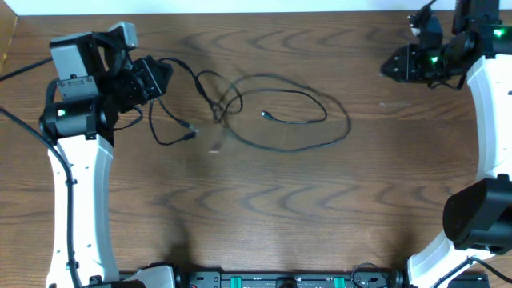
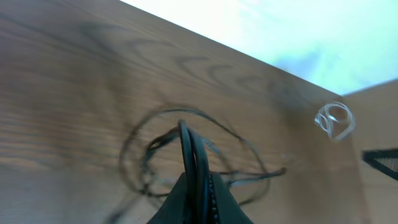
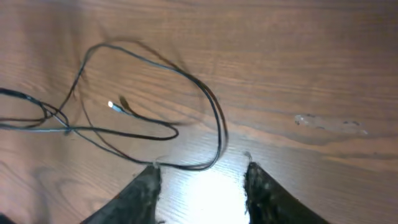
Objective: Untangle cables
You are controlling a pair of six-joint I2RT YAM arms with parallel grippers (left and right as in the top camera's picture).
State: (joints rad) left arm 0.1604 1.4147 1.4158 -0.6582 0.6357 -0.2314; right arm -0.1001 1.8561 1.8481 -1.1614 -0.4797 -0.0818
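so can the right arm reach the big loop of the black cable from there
Probably yes: the right gripper is open and only bare table lies between it and the black cable, with nothing in the way.

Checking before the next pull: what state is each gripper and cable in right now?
Left gripper: jaws shut on the black cable.
Right gripper: jaws open, holding nothing.
Black cable: in loose loops, crossed into a knot, one plug end lying free inside the big loop.
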